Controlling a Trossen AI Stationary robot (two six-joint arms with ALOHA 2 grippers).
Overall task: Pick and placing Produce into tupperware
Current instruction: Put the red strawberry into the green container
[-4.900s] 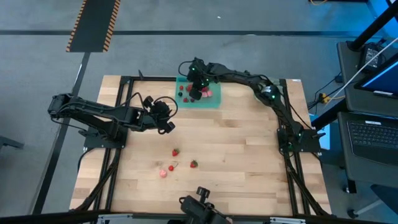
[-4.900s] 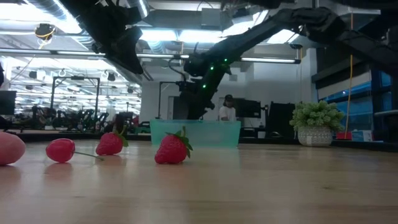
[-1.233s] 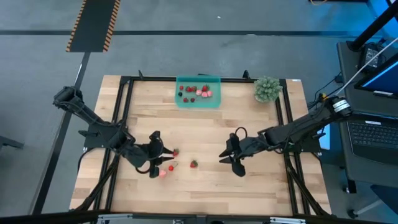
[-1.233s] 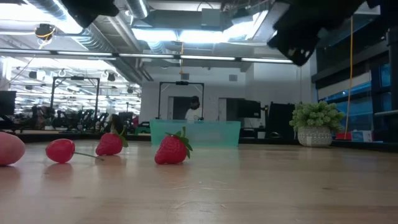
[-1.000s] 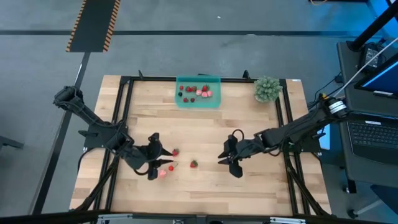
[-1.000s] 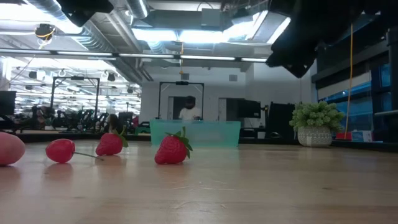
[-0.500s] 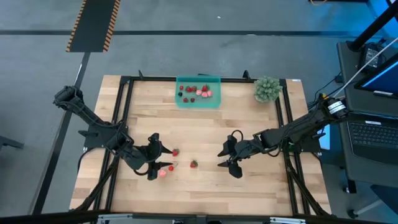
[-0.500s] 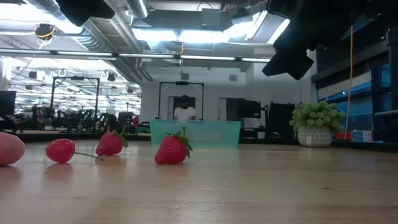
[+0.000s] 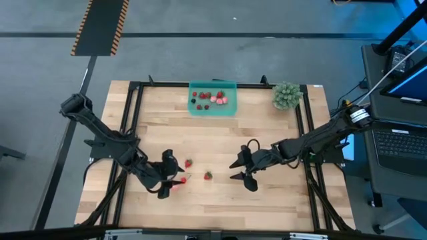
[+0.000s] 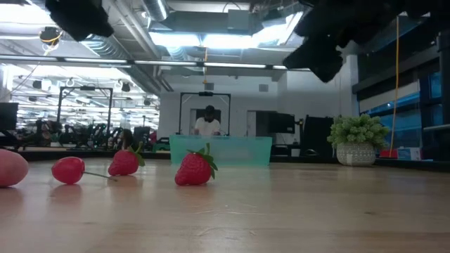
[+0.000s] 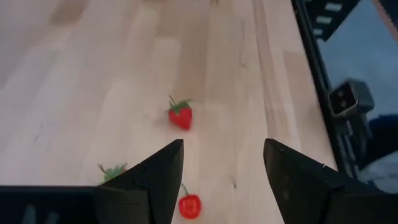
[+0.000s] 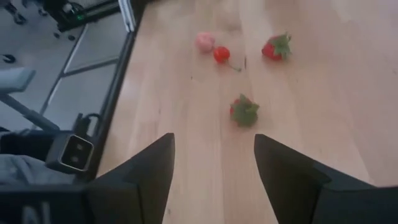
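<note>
Both arms at pick approach, lower middle of the frame. Left gripper [image 9: 171,180] and right gripper [image 9: 239,173] jaws apart, empty. Next: descend, close on a strawberry [image 9: 207,175], carry to tupperware [image 9: 213,109].

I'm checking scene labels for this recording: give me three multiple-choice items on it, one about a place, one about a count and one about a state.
1. The tupperware sits on the table:
A) at the near edge
B) at the near-left corner
C) at the far edge, near the middle

2. Loose produce pieces lying outside the tupperware:
A) two
B) four
C) seven

3. The left gripper and right gripper are:
A) both open, holding nothing
B) both shut on strawberries
C) left shut, right open

Answers: C, as the high view shows it by the far rail; B, as the right wrist view shows four pieces; A, as each wrist view shows spread fingers with nothing between them.
</note>
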